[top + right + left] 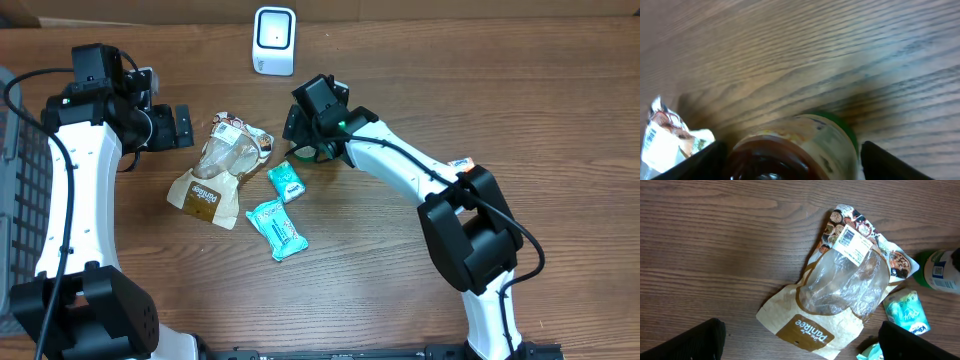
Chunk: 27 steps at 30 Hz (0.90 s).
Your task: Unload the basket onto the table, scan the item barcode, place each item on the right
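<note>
Green bottle [312,153], which I take to be the item for scanning, sits near the middle of the bench [560,90], directly under my right end effector [306,145].

Right wrist view: the bottle's dark end faces the camera and its pale, labelled body runs away from it to a green far end. Its long axis therefore lies roughly along my line of approach, between the two fingers [695,162]. One finger stands to the left of the bottle and the other to the right, each just beside its wall. Whether they press on it I cannot tell, so I count the bottle as straddled, not as held.

Left wrist view: the bottle shows at the right edge with a pale label on its side. No barcode is legible there.

Key relation: the white scanner [273,40] stands at the far edge of the bench, beyond the bottle and a little to my left, with bare wood between the two. My right arm is by far the nearer. My left end effector [183,127] hangs released, fingers wide with nothing between them. It is beside the bread bag [218,165] and well apart from the bottle. Two teal packets [286,182] lie on the near side of the bottle, away from the path to the scanner.

Judgement: the coming move calls for a firm hold across the bottle's width and a short carry away from me. It also needs a turn about the long axis until the label meets the scanner.
</note>
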{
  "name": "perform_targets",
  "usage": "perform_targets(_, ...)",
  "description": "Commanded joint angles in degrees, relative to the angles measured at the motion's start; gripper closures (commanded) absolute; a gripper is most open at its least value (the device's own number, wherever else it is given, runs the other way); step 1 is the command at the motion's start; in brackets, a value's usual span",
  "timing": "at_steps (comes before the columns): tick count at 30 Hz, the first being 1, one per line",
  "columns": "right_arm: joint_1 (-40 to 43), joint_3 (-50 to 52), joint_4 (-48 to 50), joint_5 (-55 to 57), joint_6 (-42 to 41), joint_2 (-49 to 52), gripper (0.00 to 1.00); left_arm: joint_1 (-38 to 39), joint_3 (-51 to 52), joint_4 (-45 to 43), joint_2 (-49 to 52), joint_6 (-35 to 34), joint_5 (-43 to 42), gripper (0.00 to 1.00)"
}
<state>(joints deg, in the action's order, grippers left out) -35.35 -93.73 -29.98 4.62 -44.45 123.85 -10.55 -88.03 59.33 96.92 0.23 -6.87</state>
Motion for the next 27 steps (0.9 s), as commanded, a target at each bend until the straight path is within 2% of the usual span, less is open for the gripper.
perform_targets(1, -0.3, -1.7, -1.0, -0.7, 3.9, 0.3, 0.27, -0.3, -0.9, 0.0, -0.7, 1.0, -0.2, 0.01)
perform_targets(10, 0.6, -6.7, -11.1, -6.1, 20.7, -0.1, 0.28, -0.3, -0.9, 0.0, -0.7, 1.0, -0.2, 0.00)
perform_targets(14, 1.0, -10.0, -18.6, -7.3, 32.5, -0.1, 0.28, -0.3, -0.9, 0.0, -0.7, 1.0, -0.2, 0.00)
perform_targets(19, 1.4, -10.4, -23.4, -6.2, 46.3, -0.1, 0.18, -0.3, -0.9, 0.0, -0.7, 1.1, -0.2, 0.00)
perform_targets(22, 2.4, -10.9, -23.7, -4.8, 45.1, -0.1, 0.15, -0.3, -0.9, 0.0, -0.7, 1.0, -0.2, 0.00)
perform_targets(27, 4.0, -14.7, -26.5, -12.1, 28.8, -0.1, 0.14, -0.3, -0.9, 0.0, -0.7, 1.0, -0.2, 0.00)
